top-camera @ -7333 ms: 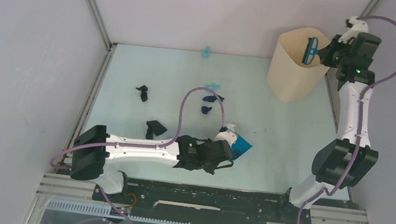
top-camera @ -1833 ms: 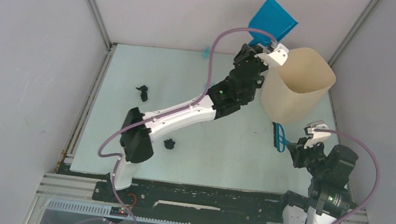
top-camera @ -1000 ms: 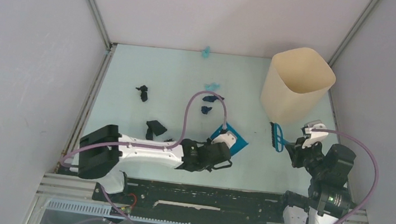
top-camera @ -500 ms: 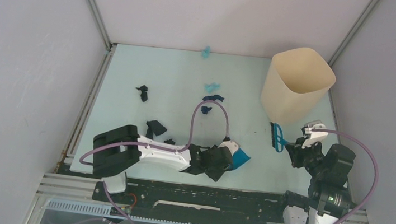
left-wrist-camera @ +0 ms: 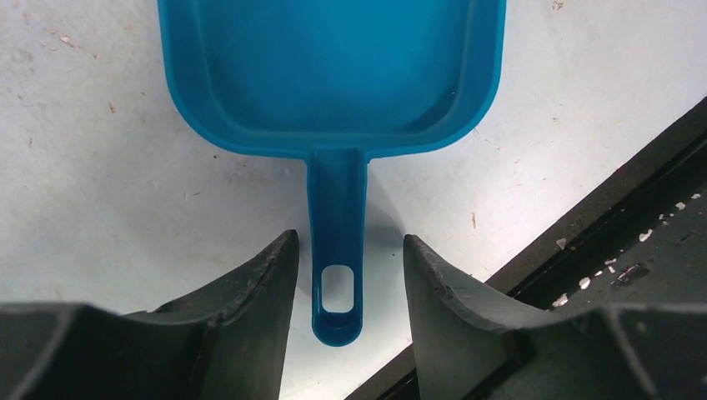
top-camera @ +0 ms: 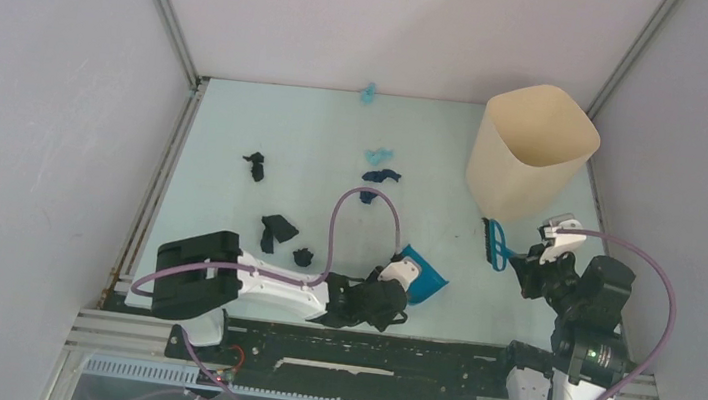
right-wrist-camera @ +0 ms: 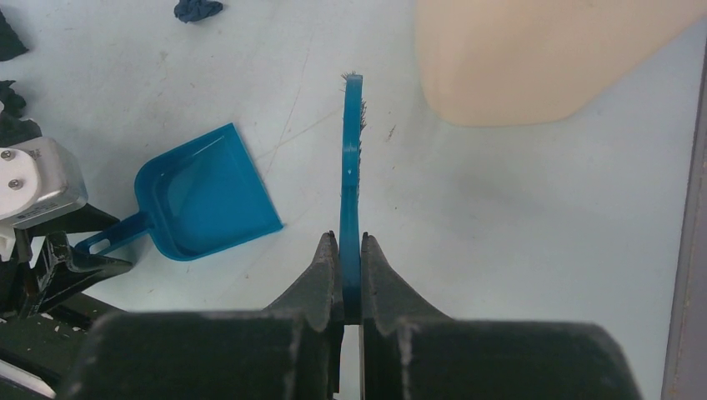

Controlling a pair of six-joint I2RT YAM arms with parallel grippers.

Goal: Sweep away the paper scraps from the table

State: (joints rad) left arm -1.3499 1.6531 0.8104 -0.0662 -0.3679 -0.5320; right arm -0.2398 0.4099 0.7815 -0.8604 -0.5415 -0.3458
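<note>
Seven scraps show on the bench from above: three black, two navy, two pale blue-green. There is one dustpan, one brush and one bin.

The left claw is spread, a finger on each side of the dustpan's handle, with a gap on both sides so neither touches it. The dustpan lies flat on the bench, straight ahead of this claw, with its scoop farthest from it. Two black scraps lie near the claw's left, alongside its arm, and the third is farther out on that side. Both navy scraps and one pale one lie well out beyond the claw, across the bench. The last pale one is at the far edge.

The right claw is pressed together on the brush, pinching it edge-on. The brush sticks straight out ahead of the fingers. The bin stands beyond the brush tip, ahead and to the right of this claw, and the dustpan lies to its left
</note>
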